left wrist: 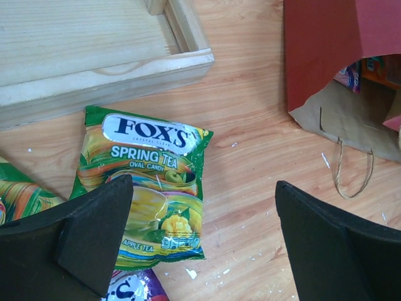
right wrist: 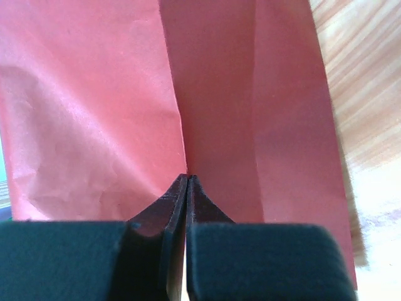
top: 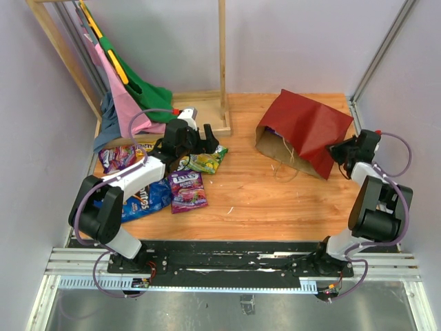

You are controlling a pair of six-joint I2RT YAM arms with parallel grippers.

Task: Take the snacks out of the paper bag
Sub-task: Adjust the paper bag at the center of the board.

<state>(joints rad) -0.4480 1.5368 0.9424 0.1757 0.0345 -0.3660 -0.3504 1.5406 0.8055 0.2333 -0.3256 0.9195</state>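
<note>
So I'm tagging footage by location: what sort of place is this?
Probably a robotics test cell: plain walls around a wooden table, aluminium rails carrying the left arm and right arm.

- The green and yellow candy packet (left wrist: 147, 188) says "FOX'S" in big dark letters.
- Under that, it says "SPRING TEA" and "OVAL CANDY".
- Low down, it says "APPLE TEA".
- The purple packet (top: 187, 189) also says "FOX'S".
- The words on the blue bag (top: 146, 198) are too blurry to read.

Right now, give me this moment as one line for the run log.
left end effector: open near Fox's packet | right end effector: shut on paper bag | snacks: some visible in bag mouth
</note>
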